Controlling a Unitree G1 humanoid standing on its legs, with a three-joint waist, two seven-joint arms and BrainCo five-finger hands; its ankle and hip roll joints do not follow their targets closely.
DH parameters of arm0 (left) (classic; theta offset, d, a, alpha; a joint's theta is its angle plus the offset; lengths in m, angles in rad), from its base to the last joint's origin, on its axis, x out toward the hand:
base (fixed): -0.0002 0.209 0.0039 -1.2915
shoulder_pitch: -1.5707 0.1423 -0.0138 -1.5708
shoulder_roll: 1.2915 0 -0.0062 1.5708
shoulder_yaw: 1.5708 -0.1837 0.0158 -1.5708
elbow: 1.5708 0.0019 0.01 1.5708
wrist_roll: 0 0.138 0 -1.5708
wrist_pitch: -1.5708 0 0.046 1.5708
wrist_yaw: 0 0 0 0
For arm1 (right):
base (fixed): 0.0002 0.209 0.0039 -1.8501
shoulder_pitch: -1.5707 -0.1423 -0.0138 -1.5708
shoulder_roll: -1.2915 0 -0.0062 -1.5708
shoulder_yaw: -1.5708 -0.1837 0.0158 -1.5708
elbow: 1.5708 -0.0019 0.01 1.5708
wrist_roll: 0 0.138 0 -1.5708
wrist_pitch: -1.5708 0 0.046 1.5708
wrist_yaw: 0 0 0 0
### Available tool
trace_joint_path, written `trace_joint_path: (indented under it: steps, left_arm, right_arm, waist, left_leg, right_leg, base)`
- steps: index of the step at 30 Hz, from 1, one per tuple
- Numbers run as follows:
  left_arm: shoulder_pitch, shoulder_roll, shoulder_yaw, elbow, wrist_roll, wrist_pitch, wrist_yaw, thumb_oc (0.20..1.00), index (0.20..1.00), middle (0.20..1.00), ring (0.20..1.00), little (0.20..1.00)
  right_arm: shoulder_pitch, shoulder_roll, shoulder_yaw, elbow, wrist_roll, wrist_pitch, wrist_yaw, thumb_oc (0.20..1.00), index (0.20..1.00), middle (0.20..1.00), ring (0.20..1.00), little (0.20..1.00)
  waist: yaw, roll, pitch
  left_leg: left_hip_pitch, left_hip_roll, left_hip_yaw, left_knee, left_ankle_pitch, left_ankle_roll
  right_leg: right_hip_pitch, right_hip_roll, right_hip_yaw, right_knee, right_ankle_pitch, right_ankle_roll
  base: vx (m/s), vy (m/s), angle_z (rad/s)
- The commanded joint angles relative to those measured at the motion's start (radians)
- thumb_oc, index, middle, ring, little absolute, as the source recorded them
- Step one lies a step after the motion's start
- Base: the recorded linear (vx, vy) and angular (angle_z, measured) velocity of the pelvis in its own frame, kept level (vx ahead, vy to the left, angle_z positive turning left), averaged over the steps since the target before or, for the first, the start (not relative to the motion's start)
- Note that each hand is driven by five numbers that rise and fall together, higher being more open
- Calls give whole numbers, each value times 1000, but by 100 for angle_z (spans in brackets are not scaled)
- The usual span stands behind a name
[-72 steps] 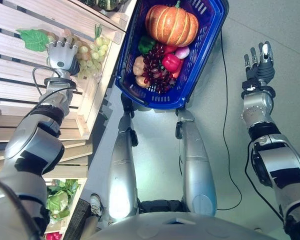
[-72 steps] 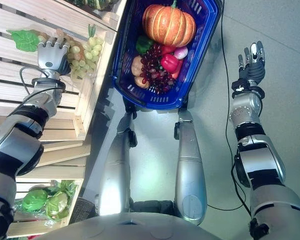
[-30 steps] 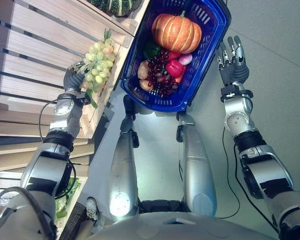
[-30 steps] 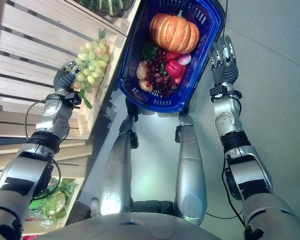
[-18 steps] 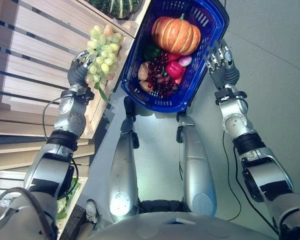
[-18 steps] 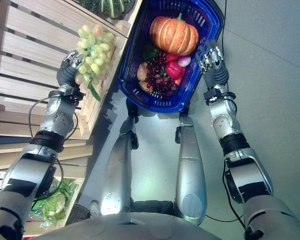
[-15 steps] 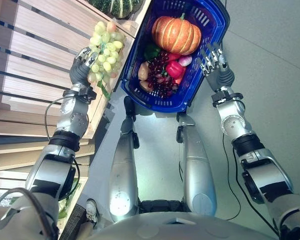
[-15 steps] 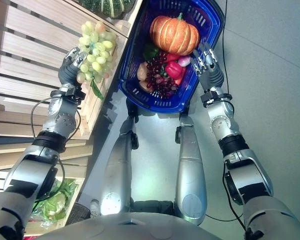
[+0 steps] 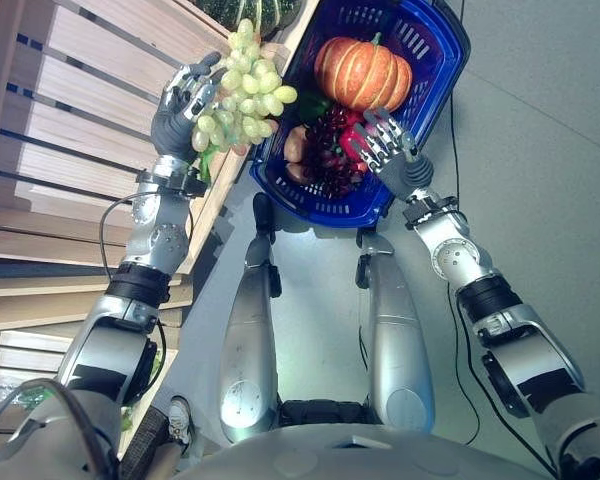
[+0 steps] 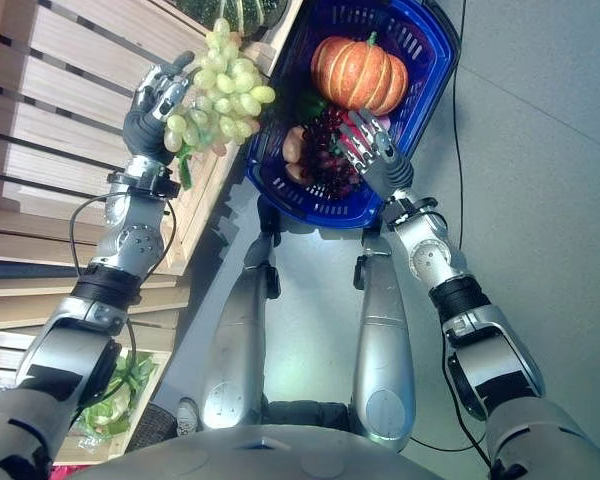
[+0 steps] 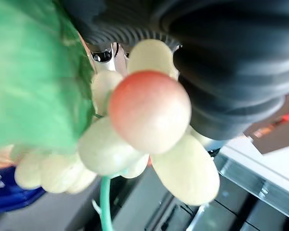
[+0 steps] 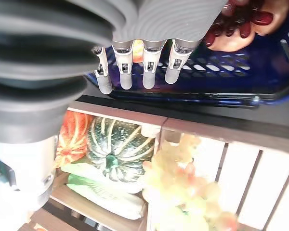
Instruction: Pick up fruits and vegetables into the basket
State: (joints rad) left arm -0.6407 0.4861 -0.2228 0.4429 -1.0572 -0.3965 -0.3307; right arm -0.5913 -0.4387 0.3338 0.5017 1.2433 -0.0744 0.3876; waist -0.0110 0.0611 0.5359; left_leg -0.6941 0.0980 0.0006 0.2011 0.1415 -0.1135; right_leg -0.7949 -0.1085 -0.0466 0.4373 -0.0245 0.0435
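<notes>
Grapes (image 9: pixel 242 92), a pale green bunch, are gripped in the curled fingers of the left hand (image 9: pixel 180 105) and held up at about 10 o'clock of the blue basket (image 9: pixel 435 60), just beside its rim and in front of the wooden crates (image 9: pixel 70 110). Over the basket's 5 o'clock edge the right hand (image 9: pixel 390 155) is spread, fingers straight and grasping nothing. Inside the basket an orange pumpkin (image 9: pixel 365 72), dark red grapes (image 9: pixel 325 150) and a red pepper (image 9: pixel 352 140) are seen
</notes>
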Motion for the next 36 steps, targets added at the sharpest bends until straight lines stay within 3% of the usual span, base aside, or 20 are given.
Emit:
trace_joint_path:
  steps: [1, 19, 25, 28, 36]
  left_arm:
    - [-20, 25, -1, -124, 35, -64, -57, 200, 200, 200, 200, 200]
    - [-16, 32, -47, -289, 25, -43, -85, 200, 200, 200, 200, 200]
    - [-25, 33, -58, -295, 24, -35, -84, 200, 200, 200, 200, 200]
    - [-29, 36, -69, -305, 23, -34, -82, 200, 200, 200, 200, 200]
    - [-34, 39, -86, -330, 29, -21, -90, 200, 200, 200, 200, 200]
  right_arm:
    - [27, 28, 24, -117, 51, 15, 56, 1000, 1000, 1000, 1000, 1000]
    - [14, 48, 105, -194, 73, 43, 61, 1000, 1000, 1000, 1000, 1000]
    - [-10, 51, 122, -189, 116, 90, 86, 1000, 1000, 1000, 1000, 1000]
    - [-19, 61, 135, -197, 163, 150, 110, 1000, 1000, 1000, 1000, 1000]
    - [-42, 83, 165, -255, 229, 185, 127, 1000, 1000, 1000, 1000, 1000]
  waist:
    - [-3, -15, -16]
    - [9, -16, -16]
    - [14, -13, -16]
    - [17, -9, -16]
    - [26, -9, -16]
  left_leg:
    - [-13, -110, 24, 52, -73, 69]
    - [-13, -113, 19, 45, -66, 74]
    - [-12, -116, 17, 43, -64, 74]
    - [-12, -118, 16, 45, -63, 75]
    - [-4, -123, 14, 38, -59, 78]
  right_leg:
    - [80, 42, -88, -70, -10, -12]
    - [82, 41, -92, -79, 1, -13]
    - [85, 38, -94, -84, 4, -12]
    - [85, 36, -96, -83, 4, -12]
    - [95, 35, -102, -90, 7, -13]
  base:
    - [0, 0, 0]
    - [0, 0, 0]
    - [0, 0, 0]
    - [0, 0, 0]
    - [-1, -3, 1]
